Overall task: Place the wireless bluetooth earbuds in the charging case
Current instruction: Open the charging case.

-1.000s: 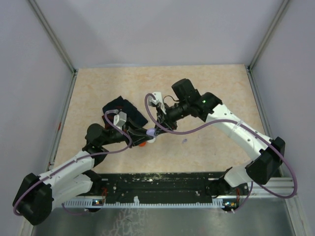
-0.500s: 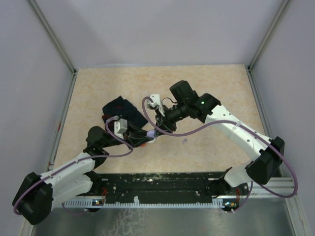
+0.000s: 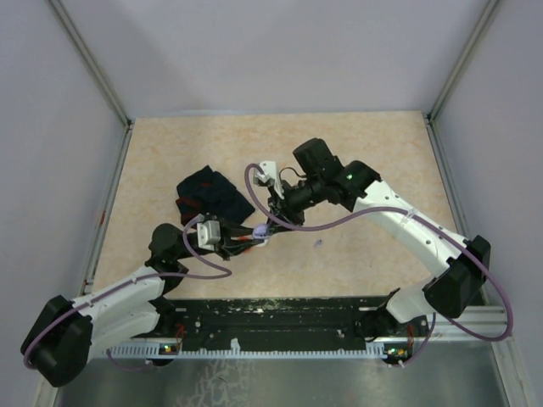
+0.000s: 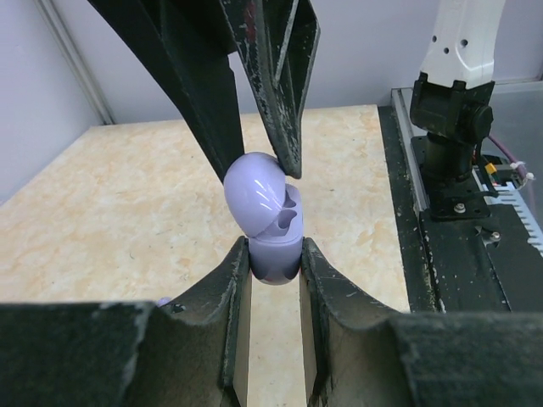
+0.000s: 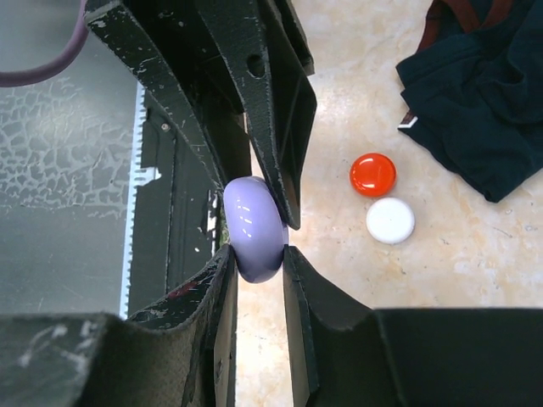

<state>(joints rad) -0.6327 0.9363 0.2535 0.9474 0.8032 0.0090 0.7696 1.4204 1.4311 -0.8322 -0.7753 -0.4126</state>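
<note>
The left gripper is clamping the lower half of the lavender case in narrow jaws and holding it upright above the middle of the table. The right gripper is pinching the tilted-open lid from the opposite side, its jaws equally narrow and pressing both flanks of the shell. Neither wrist view is showing an earbud between any fingers. A tiny lavender speck is lying on the table just right of the grippers and is probably one, though it is too small to be sure. The risk is sitting in the shared hold: if either arm is pulling or twisting out of step, the smooth rounded shell is likely to squirt free, or the hinge to strain. If the right jaws are loosening, the lid may be snapping shut before anything is going in.
</note>
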